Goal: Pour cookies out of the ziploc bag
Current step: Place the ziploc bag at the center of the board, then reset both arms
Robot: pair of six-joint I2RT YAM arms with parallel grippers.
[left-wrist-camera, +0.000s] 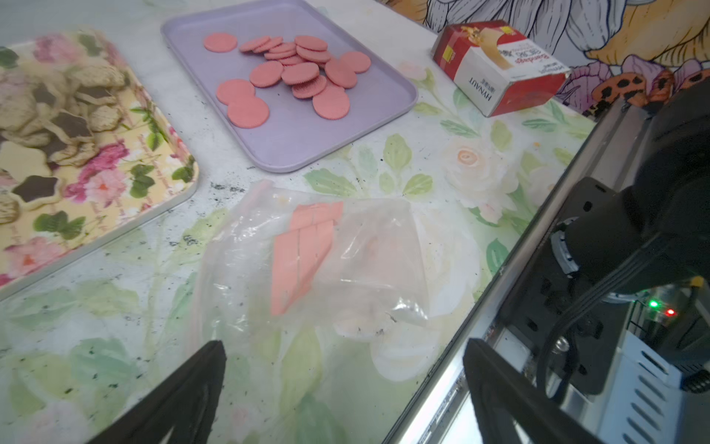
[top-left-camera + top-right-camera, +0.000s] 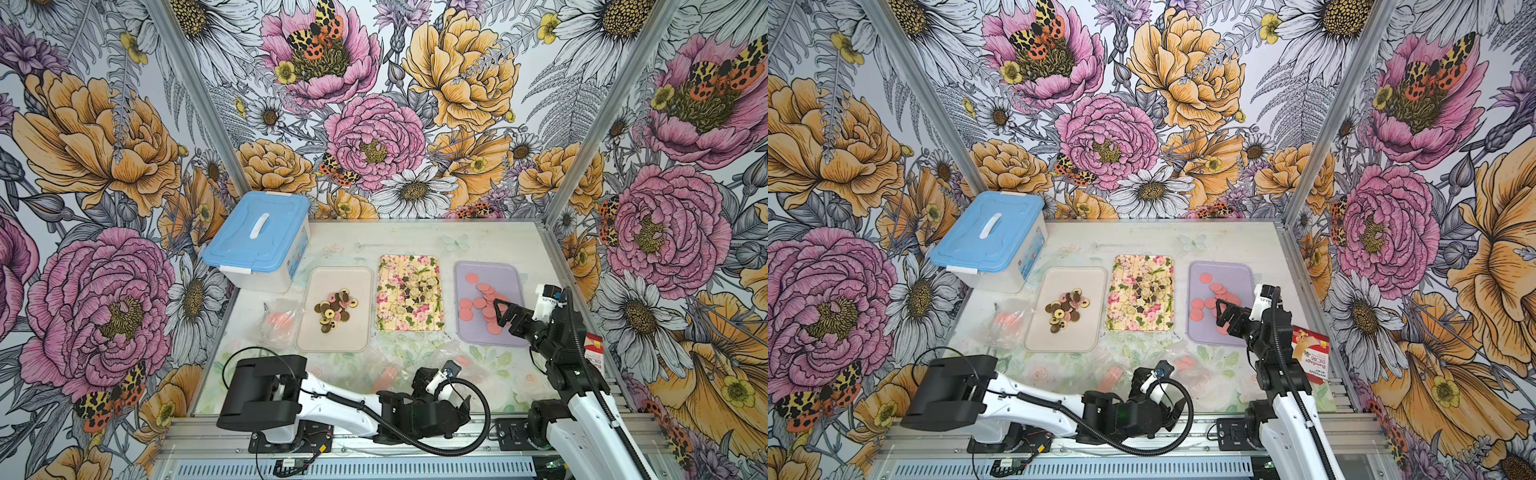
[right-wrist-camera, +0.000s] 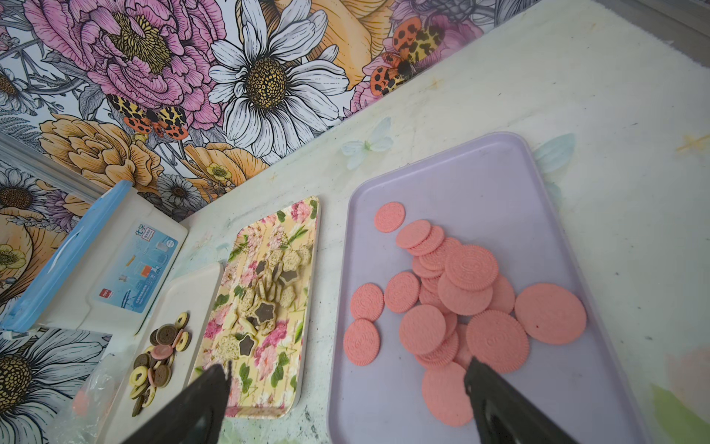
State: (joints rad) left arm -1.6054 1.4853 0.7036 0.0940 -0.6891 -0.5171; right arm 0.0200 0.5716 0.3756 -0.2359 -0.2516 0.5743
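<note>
At nine o'clock a crumpled clear ziploc bag (image 2: 276, 322) lies beside the beige tray of small ring cookies (image 2: 336, 309); the flat pink disc cookies (image 3: 457, 300) fill the lilac tray (image 3: 499, 173) at three. Both the left gripper (image 1: 344, 388) and the right gripper (image 3: 345, 403) gape wide, holding nothing. Pouring looks done; next, withdraw.

Three walls (image 2: 374, 104) covered in bold floral wallpaper of pink peonies, orange blooms, white daisies and moths, joined by aluminium corner posts (image 2: 195, 95), tabletop (image 2: 415, 239) laid with pale, faded flower print, evenly lit
</note>
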